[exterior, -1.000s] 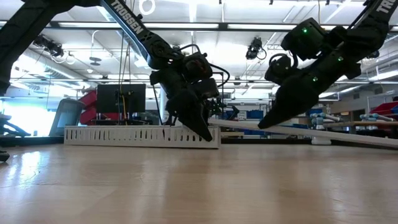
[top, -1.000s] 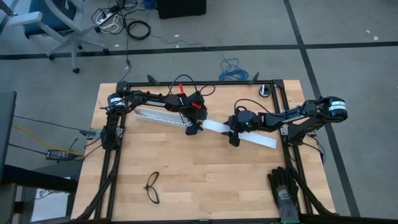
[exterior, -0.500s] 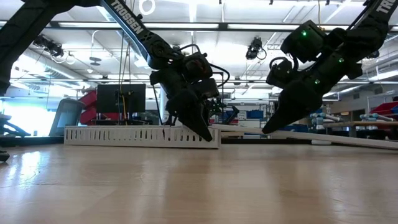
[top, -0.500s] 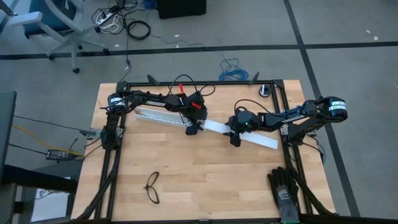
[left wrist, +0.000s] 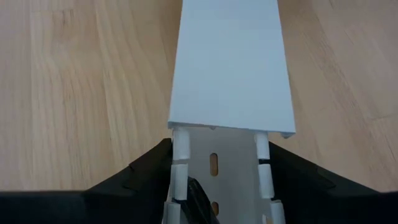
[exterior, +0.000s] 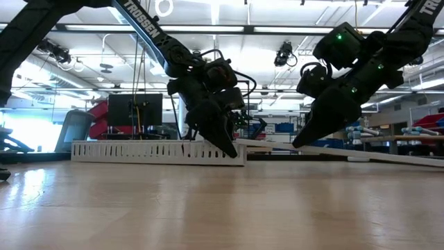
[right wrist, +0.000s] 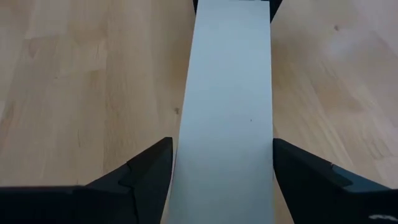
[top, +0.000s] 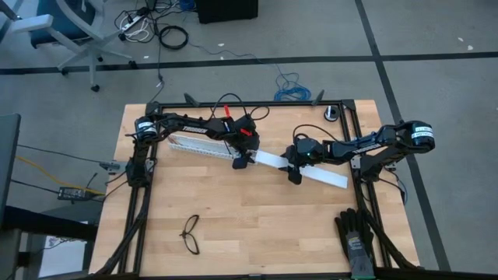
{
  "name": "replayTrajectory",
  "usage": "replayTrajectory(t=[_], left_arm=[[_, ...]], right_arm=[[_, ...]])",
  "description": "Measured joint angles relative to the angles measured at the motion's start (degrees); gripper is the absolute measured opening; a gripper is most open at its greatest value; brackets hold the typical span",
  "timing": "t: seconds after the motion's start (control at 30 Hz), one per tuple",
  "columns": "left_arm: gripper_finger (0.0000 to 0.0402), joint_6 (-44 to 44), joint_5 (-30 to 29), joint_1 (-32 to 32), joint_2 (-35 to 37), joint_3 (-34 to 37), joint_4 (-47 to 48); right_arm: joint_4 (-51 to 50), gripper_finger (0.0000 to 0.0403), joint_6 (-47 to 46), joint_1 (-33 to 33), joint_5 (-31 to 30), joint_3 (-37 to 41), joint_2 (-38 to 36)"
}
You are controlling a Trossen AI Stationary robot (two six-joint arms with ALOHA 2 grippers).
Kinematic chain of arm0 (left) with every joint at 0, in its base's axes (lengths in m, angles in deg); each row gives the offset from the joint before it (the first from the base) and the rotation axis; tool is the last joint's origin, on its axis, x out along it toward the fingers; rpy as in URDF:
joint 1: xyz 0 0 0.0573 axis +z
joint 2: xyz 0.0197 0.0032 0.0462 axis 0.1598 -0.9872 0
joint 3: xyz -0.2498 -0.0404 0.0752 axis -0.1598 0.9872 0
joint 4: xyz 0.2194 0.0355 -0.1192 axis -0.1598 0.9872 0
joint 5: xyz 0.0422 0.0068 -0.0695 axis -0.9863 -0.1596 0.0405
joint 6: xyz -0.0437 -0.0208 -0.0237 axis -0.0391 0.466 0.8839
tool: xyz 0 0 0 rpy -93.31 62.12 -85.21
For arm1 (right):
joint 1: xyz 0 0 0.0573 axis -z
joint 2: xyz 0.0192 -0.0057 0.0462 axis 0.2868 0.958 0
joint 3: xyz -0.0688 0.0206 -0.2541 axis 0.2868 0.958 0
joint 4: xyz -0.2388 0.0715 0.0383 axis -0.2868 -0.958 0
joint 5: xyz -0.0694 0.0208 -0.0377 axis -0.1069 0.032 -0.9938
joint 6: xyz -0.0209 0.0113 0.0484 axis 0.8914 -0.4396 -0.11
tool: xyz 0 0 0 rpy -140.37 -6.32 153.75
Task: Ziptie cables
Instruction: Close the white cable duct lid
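Looking down on a wooden bench (top: 233,225), two dark robot arms meet near the middle of its back half.

The left gripper (top: 241,161) is clamped across the end of a slotted channel (top: 194,145), a long white plastic trough that runs toward the back left corner. Its fingers press against the trough's outer walls.

A flat white strip (top: 323,176) starts at that same end of the trough and slants toward the right edge. The right gripper (top: 294,174) straddles this strip partway along. Its fingers stand apart, one beside each long edge, with a sliver of bare wood showing on one side, so it does not seem to be pinching.

No cables and no ziptie can be made out anywhere on the bench, so their place cannot be told.

A pair of black glasses (top: 190,233) lies near the front left corner. A dark glove (top: 356,237) lies at the front right corner.

The strip looks thin, light and smooth, and it will probably flex along its length and slide easily. The best hold is probably across its width, by the two long edges. Cables would likely be limp and want gathering close together.
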Motion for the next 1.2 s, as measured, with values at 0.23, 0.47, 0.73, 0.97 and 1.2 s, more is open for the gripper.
replayTrajectory(t=[0.23, 0.47, 0.73, 0.97, 1.2], left_arm=[[0.0235, 0.0, 0.0, 0.0, 0.0, 0.0, -0.1], [0.0235, 0.1, -2.4, -0.1, 0.0, 0.0, -0.3], [0.0279, 0.2, -5.5, -1.1, -0.2, 0.1, -0.7], [0.0312, 0.2, -8.0, -1.6, -0.3, 0.2, -0.7], [0.0314, 0.2, -7.9, -1.8, 0.8, 0.1, -0.4]], right_arm=[[1.8, 0.0268, 0.5, 0.0, -0.6, 0.0, 0.0], [4.9, 0.0264, 1.5, 0.0, -0.6, 0.0, 0.0], [5.5, 0.0265, 1.3, 0.0, -0.6, 0.0, 0.0], [5.5, 0.026, 1.0, 0.0, -0.8, 0.0, 0.0], [6.2, 0.0263, 1.0, 0.0, -0.8, 0.0, 0.0]])
